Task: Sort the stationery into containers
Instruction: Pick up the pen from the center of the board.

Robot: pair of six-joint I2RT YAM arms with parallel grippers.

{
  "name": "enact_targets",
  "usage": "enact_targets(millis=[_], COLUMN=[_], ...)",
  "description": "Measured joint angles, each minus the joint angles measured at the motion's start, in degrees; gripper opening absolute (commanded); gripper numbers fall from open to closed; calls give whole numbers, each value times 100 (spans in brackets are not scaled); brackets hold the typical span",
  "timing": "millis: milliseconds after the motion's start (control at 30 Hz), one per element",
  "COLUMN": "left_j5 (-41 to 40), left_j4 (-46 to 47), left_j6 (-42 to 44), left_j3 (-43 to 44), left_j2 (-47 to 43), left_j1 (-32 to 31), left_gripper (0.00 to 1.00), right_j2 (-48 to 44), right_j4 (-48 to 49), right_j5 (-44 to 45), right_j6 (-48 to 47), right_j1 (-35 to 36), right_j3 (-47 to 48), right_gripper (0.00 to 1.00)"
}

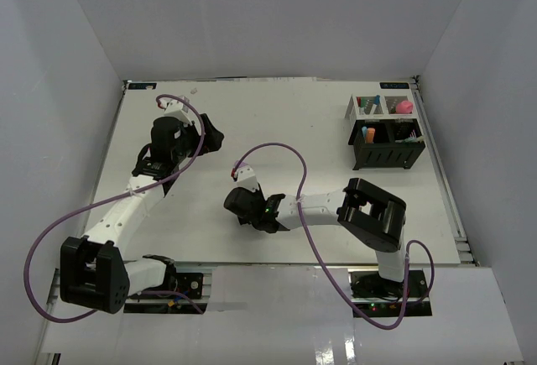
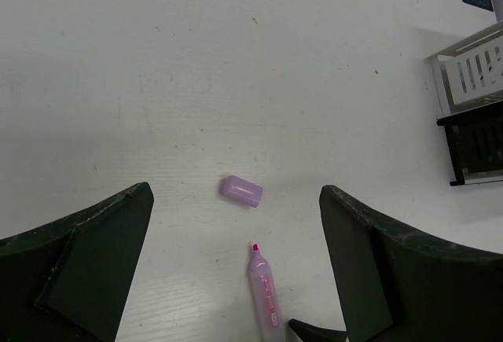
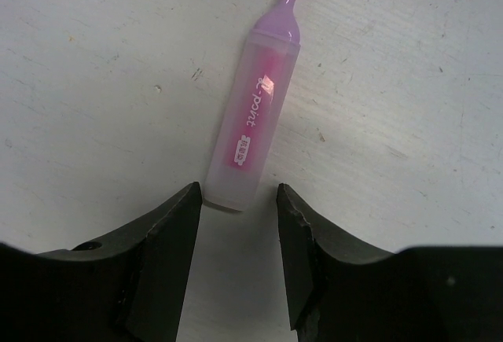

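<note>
An uncapped pink highlighter (image 3: pixel 255 114) lies flat on the white table, tip pointing away. My right gripper (image 3: pixel 238 196) is open, its fingertips on either side of the highlighter's rear end without pinching it. In the left wrist view the same highlighter (image 2: pixel 265 291) lies below its loose lilac cap (image 2: pixel 240 190). My left gripper (image 2: pixel 236 196) is open and empty, hovering over the cap. In the top view the left gripper (image 1: pixel 214 138) is at the left rear and the right gripper (image 1: pixel 237 203) nearer the front middle. The black organizer (image 1: pixel 386 157) with white mesh compartments (image 1: pixel 367 113) stands far right and holds several items.
A pink-capped bottle (image 1: pixel 404 106) sits in a white compartment. The organizer's corner shows in the left wrist view (image 2: pixel 475 141), with the white mesh part (image 2: pixel 471 71) behind it. A purple cable (image 1: pixel 285 151) loops over the table from the right arm.
</note>
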Motion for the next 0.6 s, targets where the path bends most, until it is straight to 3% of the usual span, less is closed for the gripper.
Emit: enact_targets(millis=[367,600], left_j5=[63,131], left_j4=[0,-2], left_j6=[-31,-68], left_j3=[0,0], left_j2=[17,76], left_j1=[15,42], left_gripper=[98,98], right_j2=[50,81], right_j4=[136,225], right_j5=[111,245], right_j6=[140,149], right_j1=[-59,-85], right_j3=[0,-31], right_gripper=[48,33])
